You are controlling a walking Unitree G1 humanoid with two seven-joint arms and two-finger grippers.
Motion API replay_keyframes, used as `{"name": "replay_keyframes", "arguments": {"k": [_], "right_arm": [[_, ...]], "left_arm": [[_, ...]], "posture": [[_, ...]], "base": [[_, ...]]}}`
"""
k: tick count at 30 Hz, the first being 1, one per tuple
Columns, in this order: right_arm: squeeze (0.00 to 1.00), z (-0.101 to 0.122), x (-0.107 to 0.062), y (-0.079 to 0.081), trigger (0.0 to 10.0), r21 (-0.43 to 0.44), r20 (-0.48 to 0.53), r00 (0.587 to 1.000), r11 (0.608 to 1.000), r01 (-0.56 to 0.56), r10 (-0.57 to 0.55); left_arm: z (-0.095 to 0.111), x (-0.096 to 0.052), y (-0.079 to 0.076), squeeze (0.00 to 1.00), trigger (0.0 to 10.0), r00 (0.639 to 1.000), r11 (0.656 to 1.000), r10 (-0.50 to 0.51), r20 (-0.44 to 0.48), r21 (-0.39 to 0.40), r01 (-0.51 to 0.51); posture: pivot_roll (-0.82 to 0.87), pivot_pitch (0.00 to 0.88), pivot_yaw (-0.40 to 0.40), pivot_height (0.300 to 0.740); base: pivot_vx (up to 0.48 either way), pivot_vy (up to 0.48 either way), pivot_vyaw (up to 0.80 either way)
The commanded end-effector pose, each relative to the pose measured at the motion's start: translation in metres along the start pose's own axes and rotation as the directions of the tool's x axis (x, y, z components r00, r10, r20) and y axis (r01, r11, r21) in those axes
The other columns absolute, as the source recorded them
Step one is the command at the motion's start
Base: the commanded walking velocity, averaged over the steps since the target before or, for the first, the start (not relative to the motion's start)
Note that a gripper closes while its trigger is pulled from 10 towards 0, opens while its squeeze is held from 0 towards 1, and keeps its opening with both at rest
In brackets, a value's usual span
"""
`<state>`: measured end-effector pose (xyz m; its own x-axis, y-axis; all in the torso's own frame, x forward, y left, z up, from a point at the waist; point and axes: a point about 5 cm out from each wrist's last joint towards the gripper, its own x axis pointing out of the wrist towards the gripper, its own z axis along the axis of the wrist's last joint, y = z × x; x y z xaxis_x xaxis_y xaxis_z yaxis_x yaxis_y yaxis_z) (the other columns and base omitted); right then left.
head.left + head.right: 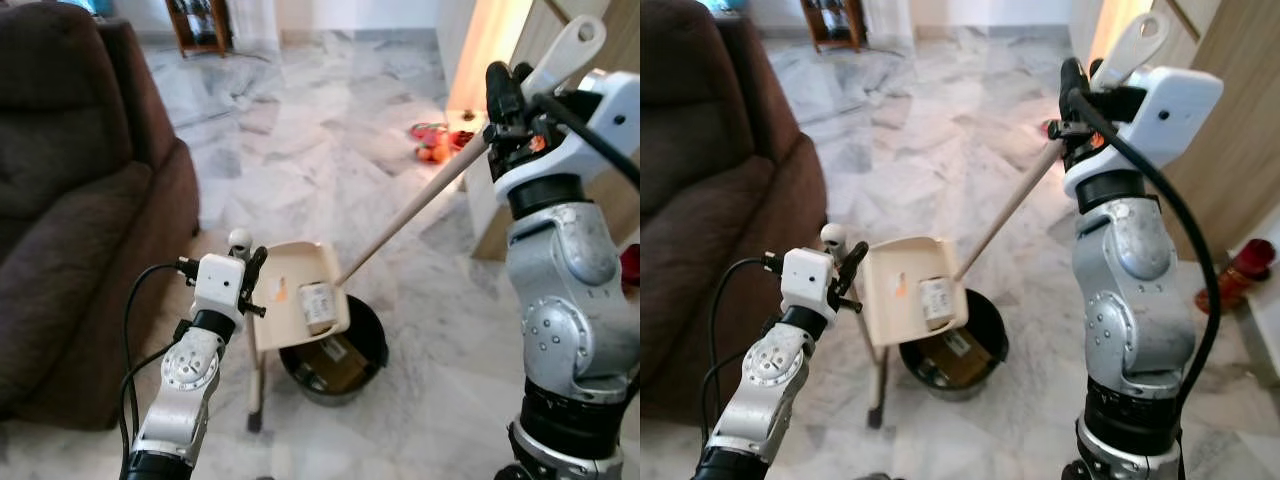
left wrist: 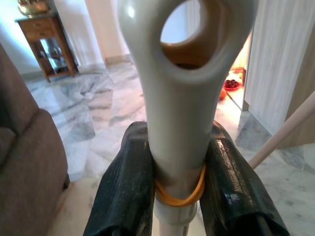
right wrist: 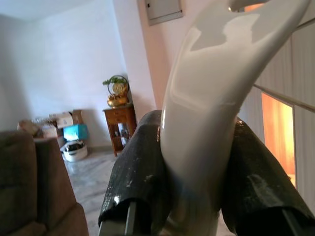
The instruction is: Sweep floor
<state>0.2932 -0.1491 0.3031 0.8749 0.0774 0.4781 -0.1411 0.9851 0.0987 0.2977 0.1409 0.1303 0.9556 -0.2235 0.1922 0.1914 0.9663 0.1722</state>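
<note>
A cream dustpan (image 1: 290, 285) is tilted up over a black bin (image 1: 368, 338), with a small labelled jar (image 1: 317, 305) lying in it. My left gripper (image 1: 247, 265) is shut on the broom's pale handle (image 2: 182, 98), its black fingers (image 2: 128, 187) pressed against both sides just above a yellow rubber band. Higher up on the right, my right gripper (image 1: 505, 95) is shut on the dustpan's white grip (image 3: 211, 123). The dustpan's beige stick (image 1: 420, 205) slants down to the pan's far edge. The broom's head shows to the left of the bin.
A dark brown sofa (image 1: 70, 200) fills the left side. A wooden cabinet (image 1: 625, 195) stands at the right, with red and orange things (image 1: 435, 140) on the marble floor beyond it. A wooden side table (image 1: 200, 25) is far back.
</note>
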Motion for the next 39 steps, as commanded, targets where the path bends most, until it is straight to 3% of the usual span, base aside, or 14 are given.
{"name": "replay_keyframes", "arguments": {"k": [1,7,14,23,29,39], "right_arm": [[0.0,0.014,-0.002,0.012,10.0,0.015,0.09,0.995,0.999,-0.053,0.051],[0.0,0.016,-0.006,0.023,10.0,-0.003,0.126,0.989,0.997,-0.078,0.078],[0.0,0.013,-0.01,0.036,10.0,-0.1,0.152,0.981,0.989,-0.105,0.119],[0.0,0.015,-0.016,0.049,10.0,-0.114,0.2,0.969,0.986,-0.124,0.146],[0.0,0.004,-0.029,0.066,10.0,-0.225,0.186,0.944,0.947,-0.228,0.271],[0.0,-0.005,-0.043,0.085,10.0,-0.306,0.189,0.911,0.903,-0.301,0.367]], "left_arm": [[0.005,-0.002,0.008,0.0,10.0,0.999,0.999,0.017,0.029,0.041,-0.018],[0.005,-0.002,0.007,0.0,10.0,0.999,0.999,0.015,0.029,0.038,-0.016],[0.005,-0.003,0.006,0.0,10.0,0.999,0.999,0.009,0.031,0.03,-0.01],[0.005,-0.004,0.004,0.0,10.0,1.0,0.999,-0.004,0.028,0.043,0.003],[0.004,-0.005,0.002,0.0,10.0,1.0,0.999,-0.01,0.029,0.042,0.008],[0.005,-0.004,0.002,0.0,10.0,0.999,0.999,-0.011,0.032,0.041,0.01]], "posture": [[0.05,0.133,0.043,0.74],[0.04,0.138,0.041,0.74],[0.05,0.141,0.039,0.74],[0.05,0.145,0.038,0.74],[0.05,0.15,0.037,0.74],[0.05,0.15,0.038,0.74]], "base": [[0.0,0.0,0.0],[0.0,0.0,0.0],[0.0,0.0,0.0],[0.0,0.0,0.0],[0.0,0.0,0.0],[0.0,0.0,0.0]]}}
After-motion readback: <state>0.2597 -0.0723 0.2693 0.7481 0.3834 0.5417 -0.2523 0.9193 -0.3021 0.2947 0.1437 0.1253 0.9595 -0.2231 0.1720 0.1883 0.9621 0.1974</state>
